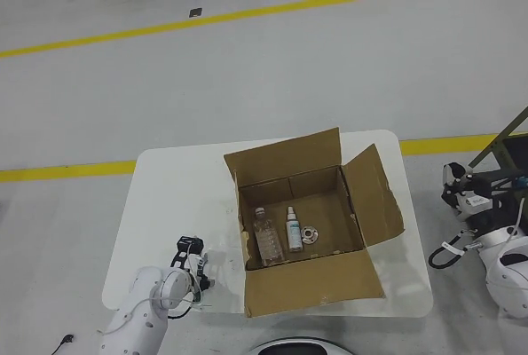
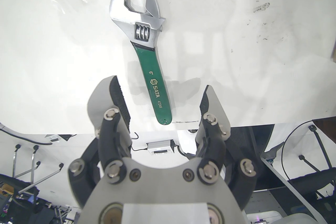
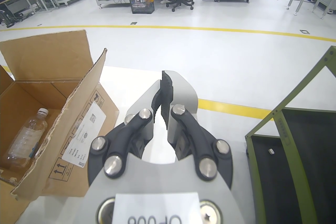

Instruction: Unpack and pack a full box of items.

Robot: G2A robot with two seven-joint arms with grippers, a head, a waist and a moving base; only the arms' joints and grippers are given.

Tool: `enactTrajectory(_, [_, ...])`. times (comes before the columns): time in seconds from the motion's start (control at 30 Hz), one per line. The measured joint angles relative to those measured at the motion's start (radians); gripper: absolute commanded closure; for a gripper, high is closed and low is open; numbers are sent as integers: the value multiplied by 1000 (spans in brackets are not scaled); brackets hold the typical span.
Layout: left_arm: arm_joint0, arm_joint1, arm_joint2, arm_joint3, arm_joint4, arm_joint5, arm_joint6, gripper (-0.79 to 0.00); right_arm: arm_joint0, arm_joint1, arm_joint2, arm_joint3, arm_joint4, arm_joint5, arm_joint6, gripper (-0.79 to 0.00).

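Your L claw (image 2: 161,86) is spread wide and holds nothing. It's over the near-L part of the white rounded surface (image 1: 175,204), well apart from the box. Btw its two ribbed black fingers (image 2: 119,96) you see the tail of the green-handled adjustable steel wrench (image 2: 149,62); neither finger touches it. The wrench lies flat on the surface, head pointing away from the claw, handle end close to the surface's edge.

The brown cardboard box (image 1: 308,286) sits approx mid-surface w/ its flaps folded outward. On its floor you've got 3 items in a row. A clear plastic bottle w/ white cap (image 1: 268,238) lies down nearest the L wall. A small white spray bottle (image 1: 294,231) lies just beside it. A small round silvery part (image 1: 310,234) sits just R of that; what that part is, can't tell.

Your R claw (image 3: 164,83) is closed tight, pads pressed together, nothing btw them. It's by the surface's R edge, outside the box on its R-flap side. An olive-green metal frame w/ black liner (image 3: 302,82) stands close on its other side. From the R wrist cam you also get the box's outer wall w/ a white paper label (image 3: 84,138) stuck on it, and the clear bottle lying inside.
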Motion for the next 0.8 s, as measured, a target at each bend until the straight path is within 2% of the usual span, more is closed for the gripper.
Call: enactTrajectory(0.8, [-37,9,18,70,-47,-12,6,-520,16,0,-10,0,-7,5,16,0])
